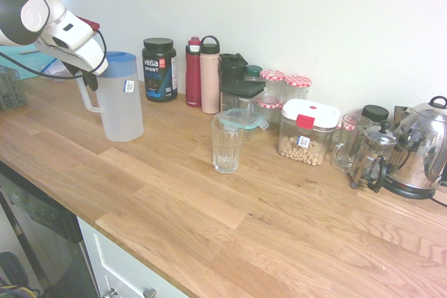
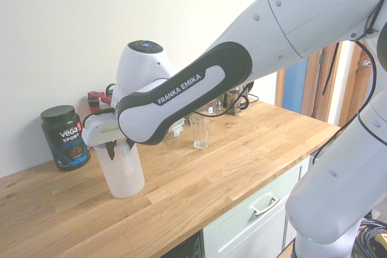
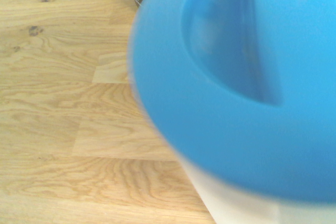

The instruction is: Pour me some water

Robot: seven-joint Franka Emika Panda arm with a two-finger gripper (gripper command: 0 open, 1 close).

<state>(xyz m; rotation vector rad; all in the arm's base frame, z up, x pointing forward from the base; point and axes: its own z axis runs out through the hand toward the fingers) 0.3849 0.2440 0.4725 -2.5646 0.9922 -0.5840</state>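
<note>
A tall frosted-white jug (image 1: 122, 106) with a blue lid stands upright on the wooden counter at the left, its side handle turned towards the arm. The water inside cannot be made out through the frosted wall. My gripper (image 1: 89, 82) is at that handle, just below lid height. In the second exterior view the gripper (image 2: 112, 149) sits at the top of the jug (image 2: 124, 173), partly hidden by the arm. The wrist view shows the blurred blue lid (image 3: 236, 103) at the right. An empty clear glass (image 1: 227, 144) stands mid-counter, to the jug's right.
Along the wall behind stand a black Vega tub (image 1: 160, 69), a red bottle (image 1: 193, 72), a pink bottle (image 1: 209, 75), several lidded jars, a nut container (image 1: 306, 132), a French press (image 1: 372, 155) and a steel kettle (image 1: 419, 148). The counter's front edge (image 1: 140, 256) runs close by.
</note>
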